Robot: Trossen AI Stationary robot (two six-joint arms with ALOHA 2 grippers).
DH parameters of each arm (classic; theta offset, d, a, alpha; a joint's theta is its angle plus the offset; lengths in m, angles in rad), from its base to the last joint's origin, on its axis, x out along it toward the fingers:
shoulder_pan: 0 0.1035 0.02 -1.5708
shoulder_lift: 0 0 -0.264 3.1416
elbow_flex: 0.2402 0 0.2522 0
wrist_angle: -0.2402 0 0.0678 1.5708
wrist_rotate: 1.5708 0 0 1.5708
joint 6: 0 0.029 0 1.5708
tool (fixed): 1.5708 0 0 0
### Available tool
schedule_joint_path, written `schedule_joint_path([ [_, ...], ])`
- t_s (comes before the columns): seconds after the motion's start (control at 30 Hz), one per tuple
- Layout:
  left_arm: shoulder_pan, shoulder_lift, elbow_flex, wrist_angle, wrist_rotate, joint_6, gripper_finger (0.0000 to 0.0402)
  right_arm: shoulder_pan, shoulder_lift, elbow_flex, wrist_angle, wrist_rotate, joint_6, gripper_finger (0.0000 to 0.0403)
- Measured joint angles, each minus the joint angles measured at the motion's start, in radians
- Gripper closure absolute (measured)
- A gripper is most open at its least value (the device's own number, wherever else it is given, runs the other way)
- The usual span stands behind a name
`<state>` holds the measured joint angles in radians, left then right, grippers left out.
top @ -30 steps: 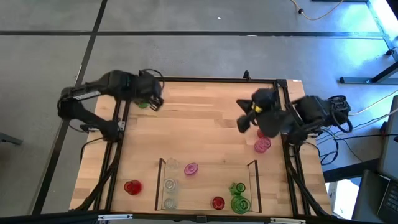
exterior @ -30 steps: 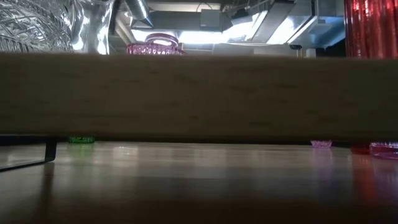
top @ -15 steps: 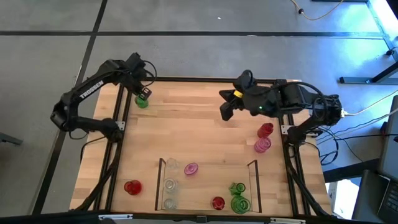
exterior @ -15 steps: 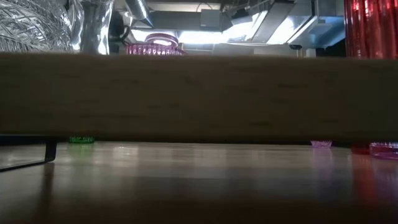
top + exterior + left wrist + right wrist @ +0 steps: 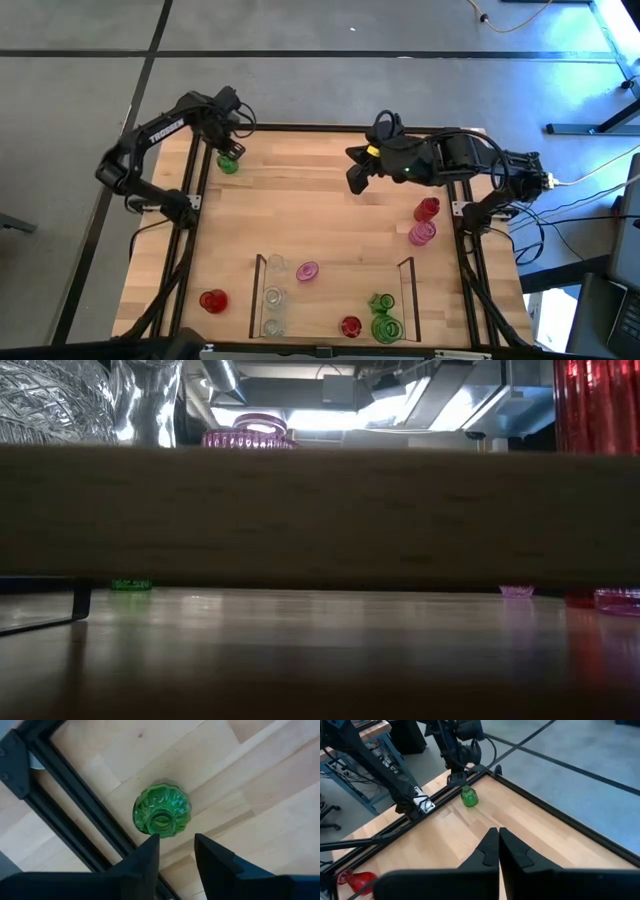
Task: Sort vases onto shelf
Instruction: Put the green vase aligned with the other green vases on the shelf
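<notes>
Green vase under parted left hand (right hand closed, aloft).

The bench is pale, matt planked wood edged in black metal frame, and the ribbed green vase looks glossy, translucent glass.

Overhead straight down; low level behind shelf board; wrists close above, oblique across; sharing green vase.
</notes>
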<state>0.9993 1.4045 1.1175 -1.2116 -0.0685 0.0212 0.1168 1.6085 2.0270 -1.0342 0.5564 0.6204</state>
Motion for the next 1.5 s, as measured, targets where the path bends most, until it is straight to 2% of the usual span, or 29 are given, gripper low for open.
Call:
schedule_joint_path([
  [0.23, -0.001, 0.051, 0.000, -0.014, 0.043, -0.004, 0.0284, -0.014, 0.000, 0.000, 0.000, -0.026, -0.001, 0.0403],
  [0.63, -0.001, 0.125, 0.000, -0.018, 0.029, -0.010, 0.0286, -0.014, 0.000, 0.000, -0.001, -0.019, -0.024, 0.0403],
  [0.83, 0.000, 0.176, 0.000, -0.015, -0.023, -0.001, 0.0286, -0.014, 0.000, 0.000, 0.000, -0.023, -0.024, 0.0403],
  [1.07, 0.000, 0.211, 0.000, 0.007, -0.018, 0.017, 0.0289, -0.012, 0.000, 0.000, 0.000, -0.037, -0.023, 0.0403],
  [1.2, 0.003, 0.211, 0.000, 0.006, -0.022, 0.044, 0.0319, -0.012, 0.000, 0.000, 0.000, -0.053, -0.017, 0.0403],
  [1.37, 0.018, 0.211, 0.000, -0.015, 0.002, 0.092, 0.0386, -0.012, 0.000, 0.000, 0.000, -0.053, -0.014, 0.0403],
  [1.5, 0.019, 0.207, 0.000, -0.061, 0.024, 0.133, 0.0390, -0.012, 0.000, 0.000, -0.001, -0.053, -0.014, 0.0403],
])
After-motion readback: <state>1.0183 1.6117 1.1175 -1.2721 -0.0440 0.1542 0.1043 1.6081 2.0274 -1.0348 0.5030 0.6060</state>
